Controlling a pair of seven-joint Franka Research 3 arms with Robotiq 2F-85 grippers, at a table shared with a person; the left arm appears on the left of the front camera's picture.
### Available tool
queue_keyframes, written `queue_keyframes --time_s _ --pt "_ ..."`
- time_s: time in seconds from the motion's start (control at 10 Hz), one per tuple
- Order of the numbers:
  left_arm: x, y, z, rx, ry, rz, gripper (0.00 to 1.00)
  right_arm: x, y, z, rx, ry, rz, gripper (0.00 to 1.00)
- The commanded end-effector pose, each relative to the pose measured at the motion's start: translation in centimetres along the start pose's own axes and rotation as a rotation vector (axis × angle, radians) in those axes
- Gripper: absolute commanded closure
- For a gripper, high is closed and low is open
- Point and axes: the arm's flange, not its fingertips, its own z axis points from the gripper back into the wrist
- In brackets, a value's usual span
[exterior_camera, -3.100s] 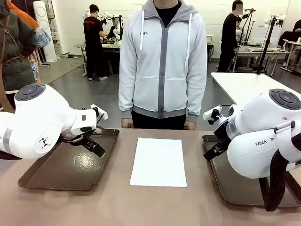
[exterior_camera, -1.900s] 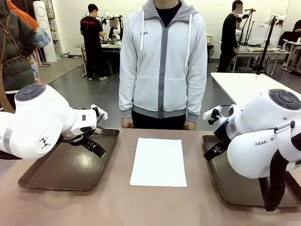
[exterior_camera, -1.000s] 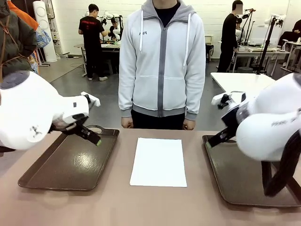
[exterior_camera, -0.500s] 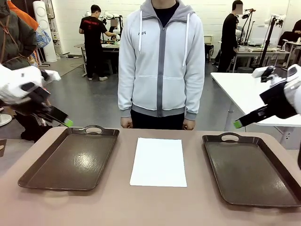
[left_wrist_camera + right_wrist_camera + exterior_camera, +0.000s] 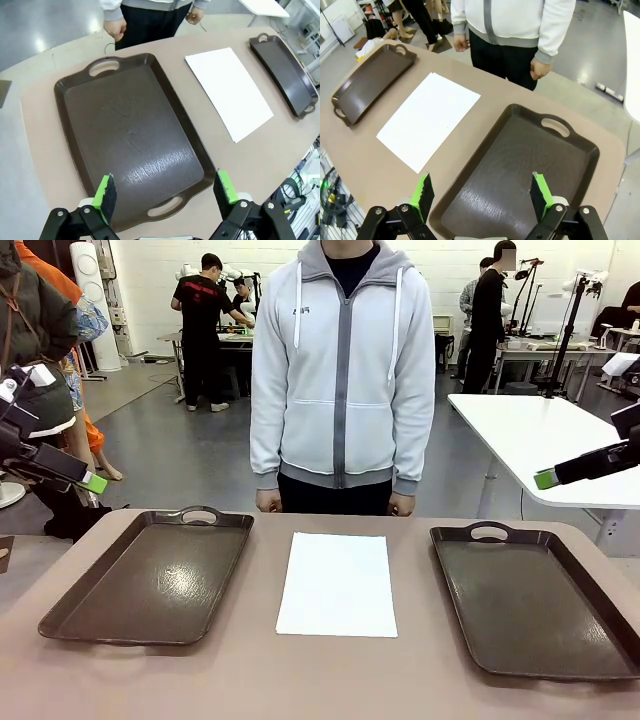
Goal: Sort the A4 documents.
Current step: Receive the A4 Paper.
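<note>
A stack of white A4 documents (image 5: 336, 584) lies flat on the table between two dark brown trays, in front of the standing person. It shows too in the left wrist view (image 5: 228, 91) and the right wrist view (image 5: 428, 119). My left gripper (image 5: 90, 481) hangs high at the far left, outside the left tray (image 5: 150, 575). From the wrist it stands open (image 5: 165, 190) above that tray's (image 5: 130, 140) near end, holding nothing. My right gripper (image 5: 548, 478) hangs high at the far right. It is open (image 5: 482, 192) and holds nothing above the right tray (image 5: 520, 165).
The right tray (image 5: 530, 600) and left tray each have handle cut-outs and bare floors. The person in a grey hoodie (image 5: 345, 370) stands at the far edge with hands (image 5: 539, 68) hanging by the table rim. A white table (image 5: 540, 435) stands behind on the right.
Both arms have risen from over the trays and swung outward to the picture's edges. The paper and the trays have not moved. Both grippers stay open.
</note>
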Motion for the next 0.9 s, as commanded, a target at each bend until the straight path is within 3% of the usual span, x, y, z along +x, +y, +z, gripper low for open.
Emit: queue_keyframes --time_s 0.0,0.8 --pt "-2.37 -1.32 -1.07 -0.061 0.009 -0.066 0.00 -4.17 1.27 -0.83 0.039 -0.025 0.003 0.00" --pt "-2.04 -2.19 -0.73 -0.127 -0.027 -0.103 0.00 -4.40 0.55 -1.00 0.031 -0.016 -0.015 0.00"
